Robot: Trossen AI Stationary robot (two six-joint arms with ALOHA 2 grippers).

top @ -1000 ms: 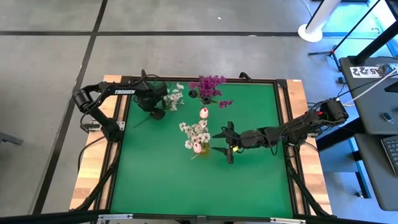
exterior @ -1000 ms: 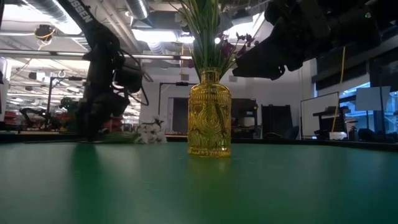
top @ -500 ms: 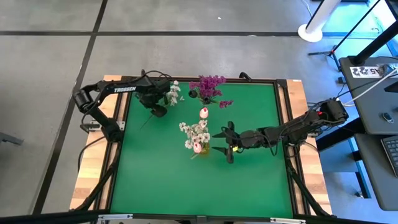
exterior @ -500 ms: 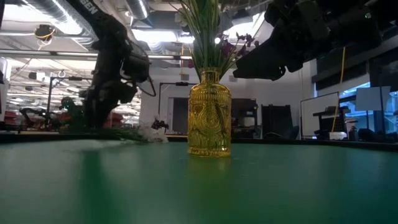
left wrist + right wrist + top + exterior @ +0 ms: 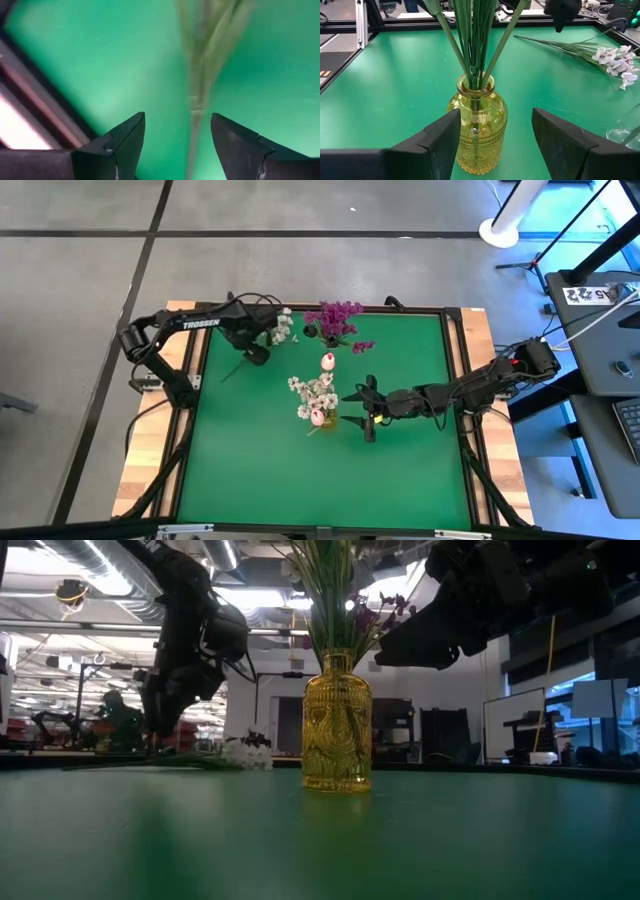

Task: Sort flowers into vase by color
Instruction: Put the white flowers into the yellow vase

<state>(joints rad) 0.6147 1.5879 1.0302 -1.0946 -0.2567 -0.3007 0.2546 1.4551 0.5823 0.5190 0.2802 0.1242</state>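
Observation:
A sprig of small white blossoms (image 5: pixel 281 328) lies flat on the green table near its far left corner, its stem (image 5: pixel 200 75) running under my left gripper (image 5: pixel 254 348). That gripper hangs open above the stem, pointing down, and touches nothing. A yellow glass vase (image 5: pixel 477 125) stands mid-table, holding green stems with white blossoms (image 5: pixel 316 393) and pink buds. My right gripper (image 5: pixel 352 409) is open and nearly level to the vase's right, its fingers short of the glass. Magenta-purple sprigs (image 5: pixel 335 320) stand in a second vase at the far edge.
A clear glass vessel (image 5: pixel 624 131) stands beyond the yellow vase toward the far edge. A raised dark frame (image 5: pixel 195 380) rims the table. Open green surface lies across the near half (image 5: pixel 320 480).
My left gripper has risen from just over the table beside the white sprig to well above it, tipping a little, and has stayed open. The sprig remains lying on the table.

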